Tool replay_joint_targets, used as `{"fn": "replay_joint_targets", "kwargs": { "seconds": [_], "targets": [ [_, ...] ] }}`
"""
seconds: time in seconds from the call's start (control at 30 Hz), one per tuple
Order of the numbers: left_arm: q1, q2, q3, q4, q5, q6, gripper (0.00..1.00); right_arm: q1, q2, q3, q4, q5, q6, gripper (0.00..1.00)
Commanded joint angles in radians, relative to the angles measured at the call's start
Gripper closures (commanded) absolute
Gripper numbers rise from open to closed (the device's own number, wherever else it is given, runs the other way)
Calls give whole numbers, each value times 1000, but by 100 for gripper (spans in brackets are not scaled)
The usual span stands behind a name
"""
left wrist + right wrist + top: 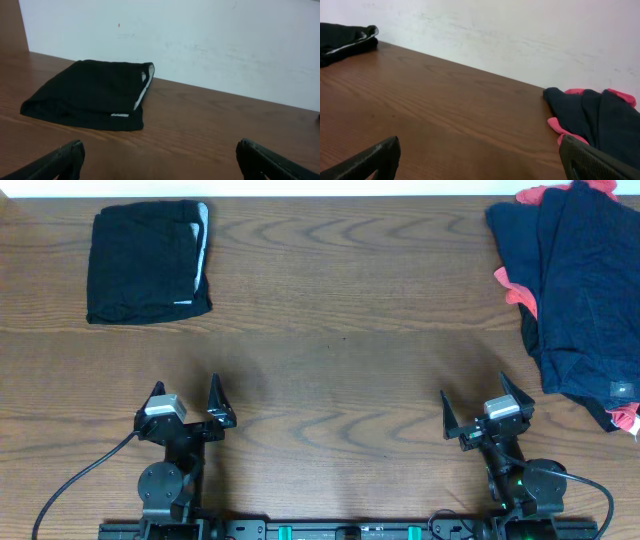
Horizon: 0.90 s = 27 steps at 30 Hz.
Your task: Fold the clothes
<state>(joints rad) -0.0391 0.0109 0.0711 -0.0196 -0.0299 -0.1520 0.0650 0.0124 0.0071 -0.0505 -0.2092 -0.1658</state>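
Observation:
The black shorts (145, 262) lie folded as a rectangle at the table's far left, whitish-grey waistband lining along the right edge. They also show in the left wrist view (85, 95) and at the left edge of the right wrist view (342, 42). My left gripper (188, 402) is open and empty near the front edge, well short of the shorts; its fingers frame bare wood in the left wrist view (160, 160). My right gripper (487, 405) is open and empty at the front right, over bare wood in the right wrist view (480, 160).
A heap of dark navy and pink garments (580, 290) lies at the far right of the table, also seen in the right wrist view (595, 115). A white wall (200, 35) runs behind the table's back edge.

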Motion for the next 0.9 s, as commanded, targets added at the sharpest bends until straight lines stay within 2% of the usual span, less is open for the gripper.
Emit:
{"fn": "replay_joint_targets", "kwargs": {
  "seconds": [0.0,0.17,0.87],
  "targets": [
    [6,-10,-35,1,-8,20,2,8,-6,-2,-4,-1,-8,1],
    [3,-10,-67,-54,-4,26,2,8,-6,-2,-4,-1,-8,1],
    [3,-7,-67,-51,-4,27,2,8,-6,-2,-4,-1,-8,1]
  ]
}}
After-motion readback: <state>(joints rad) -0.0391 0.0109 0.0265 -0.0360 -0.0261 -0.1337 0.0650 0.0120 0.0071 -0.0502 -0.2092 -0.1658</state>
